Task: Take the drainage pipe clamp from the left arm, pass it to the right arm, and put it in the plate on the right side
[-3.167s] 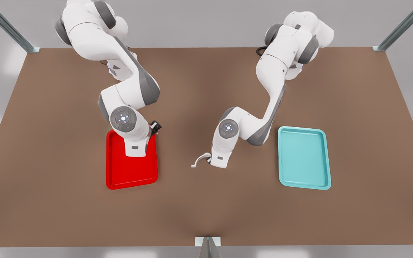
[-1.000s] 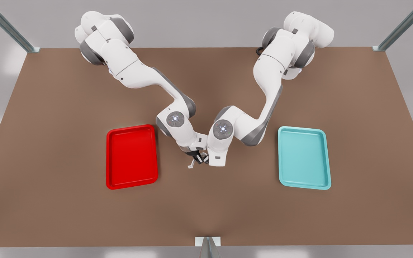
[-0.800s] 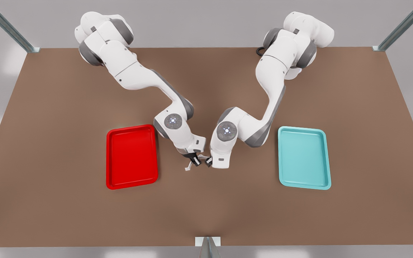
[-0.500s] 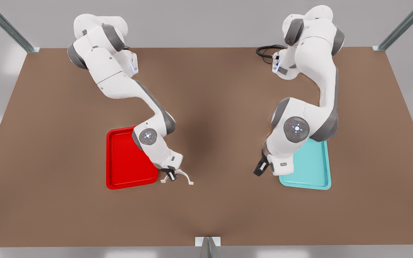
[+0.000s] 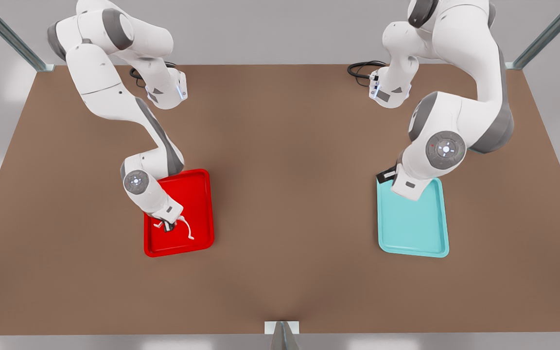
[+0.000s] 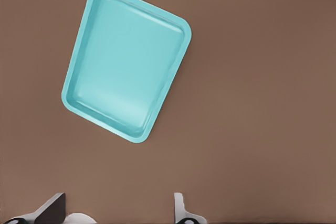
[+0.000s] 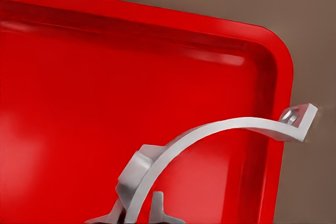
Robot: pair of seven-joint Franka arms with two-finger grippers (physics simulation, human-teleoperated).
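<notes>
Front view: right tool (image 5: 168, 226) clenched on drainage pipe clamp (image 5: 186, 229), hanging over plate (image 5: 202, 194) at front view's left. Step: placing; next, lower and let go inside rim. Left tool (image 5: 386, 175) waits above teal tray (image 5: 413, 228). Count: one clamp, two trays, two arms, one worktop (image 5: 289, 146).

Left wrist view: left tool (image 6: 118, 211) released, nothing between fingers, teal tray (image 6: 126, 61) beyond.

Right wrist view: clamp (image 7: 210, 140) gripped, one foot past plate (image 7: 79, 103) rim.

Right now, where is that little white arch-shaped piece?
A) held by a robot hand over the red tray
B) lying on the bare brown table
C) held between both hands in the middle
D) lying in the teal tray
A: the drainage pipe clamp is pinched in the right hand above the plate; the left hand waits by the teal tray.
</notes>
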